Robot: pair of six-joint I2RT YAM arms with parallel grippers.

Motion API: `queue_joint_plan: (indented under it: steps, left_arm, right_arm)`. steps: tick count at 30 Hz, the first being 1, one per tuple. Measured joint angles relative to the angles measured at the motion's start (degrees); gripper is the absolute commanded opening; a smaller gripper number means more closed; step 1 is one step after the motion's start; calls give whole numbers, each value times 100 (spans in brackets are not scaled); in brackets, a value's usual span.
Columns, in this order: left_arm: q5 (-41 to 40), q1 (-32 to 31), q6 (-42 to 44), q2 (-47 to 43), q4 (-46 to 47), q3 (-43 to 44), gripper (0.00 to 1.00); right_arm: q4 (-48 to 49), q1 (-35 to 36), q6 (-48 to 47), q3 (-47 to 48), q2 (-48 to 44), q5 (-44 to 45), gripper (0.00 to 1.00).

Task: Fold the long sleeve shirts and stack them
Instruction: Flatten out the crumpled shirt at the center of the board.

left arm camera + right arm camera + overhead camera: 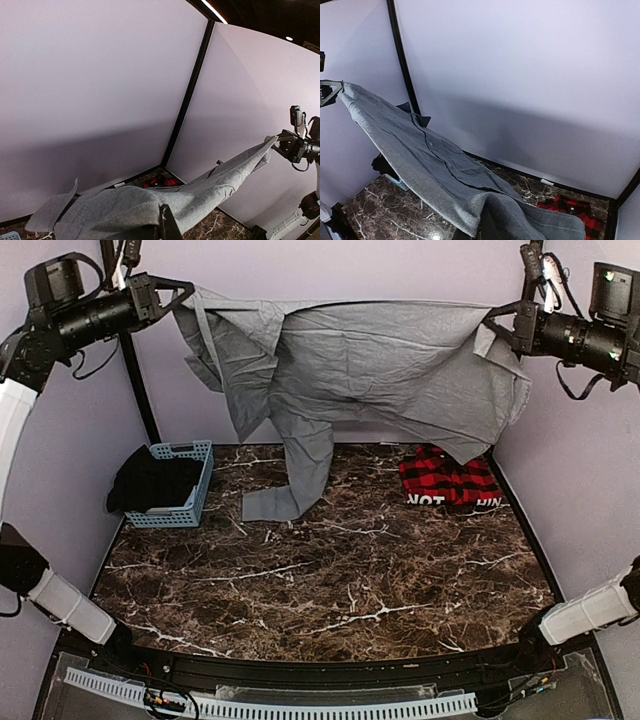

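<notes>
Left gripper [183, 295] and right gripper [497, 322] are both clamped shut on opposite edges of the grey shirt [380, 370]. It's stretched high over the far side of the table [330, 580], with one sleeve touching it. Plaid shirt [445, 478] is bunched at far right; its white lettering looks like "NOT", rest unreadable.

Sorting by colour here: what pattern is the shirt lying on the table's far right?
That shirt is red-and-black plaid; the top external view shows it best.

Even, diffuse light; all views bright.
Ceiling strip light [215, 11] glows high beyond the left fingers [167, 227]; soft shadow band on the wall [520, 125] ahead of the right fingers [503, 320]; grey shirt [125, 210] blurs nearest both; wrist views bow at edges.
</notes>
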Motion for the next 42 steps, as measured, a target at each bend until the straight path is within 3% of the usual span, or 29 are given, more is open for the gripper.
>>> queue_joint_plan:
  steps: [4, 11, 18, 24, 29, 35, 42]
  left_arm:
    - [319, -7, 4, -990, -7, -623, 0]
    - [1023, -57, -223, -2350, 57, -988, 0]
    - [1499, -61, -560, -2544, 352, -979, 0]
    - [1099, -59, -584, -1779, 439, -715, 0]
    - [365, -37, -400, -944, 514, -710, 0]
    - [-651, 66, -210, -227, 1244, -2559, 0]
    - [-1237, 251, -181, 1231, 1980, -4365, 0]
  right_arm:
    - [-42, 4, 142, -177, -387, -837, 0]
    - [170, 70, 638, -592, -1130, -2450, 0]
    - [402, 103, 997, -728, -1346, -3049, 0]
    - [317, 94, 1003, -612, -1217, -2181, 0]
    - [310, 59, 850, -743, -846, -920, 0]
    - [721, -133, 645, -2085, -138, 400, 0]
    - [1434, -595, 391, -3550, 1829, 706, 0]
